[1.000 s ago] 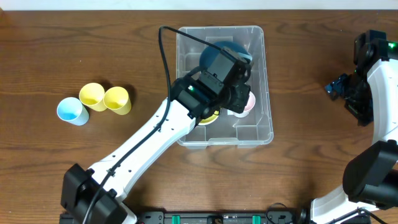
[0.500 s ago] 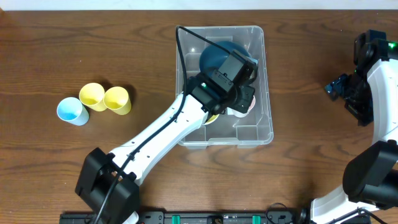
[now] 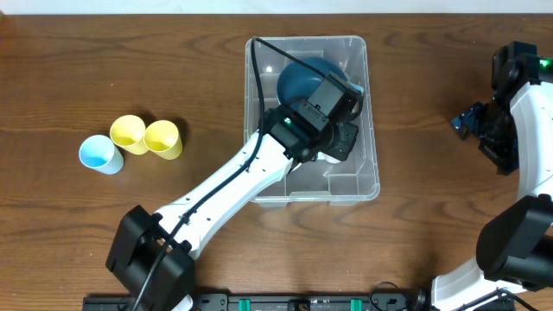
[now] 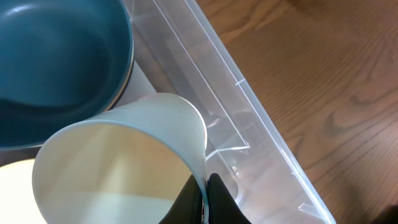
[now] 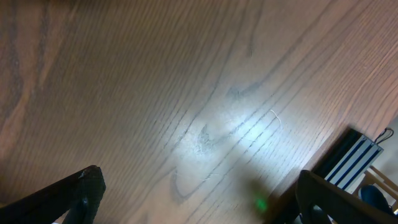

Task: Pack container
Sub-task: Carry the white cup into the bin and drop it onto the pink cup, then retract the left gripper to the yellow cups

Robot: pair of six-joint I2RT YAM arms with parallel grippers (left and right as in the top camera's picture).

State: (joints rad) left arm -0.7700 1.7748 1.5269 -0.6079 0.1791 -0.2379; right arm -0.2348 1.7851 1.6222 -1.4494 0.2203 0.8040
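The container (image 3: 372,169) is a clear plastic bin at the table's centre, and its wall (image 4: 249,118) runs diagonally through the left wrist view. A dark blue bowl (image 3: 300,79) (image 4: 62,56) rests in its far end. My left gripper (image 4: 206,194) is inside the bin, shut on the rim of a pale cup (image 4: 124,149). The cup hangs tilted next to the bowl. From overhead the left wrist (image 3: 328,121) hides both the cup and the fingers. My right gripper (image 5: 205,199) stands open over bare wood, far to the right of the bin.
Two yellow cups (image 3: 130,132) (image 3: 164,139) and a light blue cup (image 3: 99,154) lie together on the left of the table. The right arm (image 3: 518,112) stands by the right edge. A dark striped thing (image 5: 348,155) shows past the table edge.
My left arm has pushed further right inside the bin with the cup and now covers the yellow item seen there earlier. The right arm has not moved.
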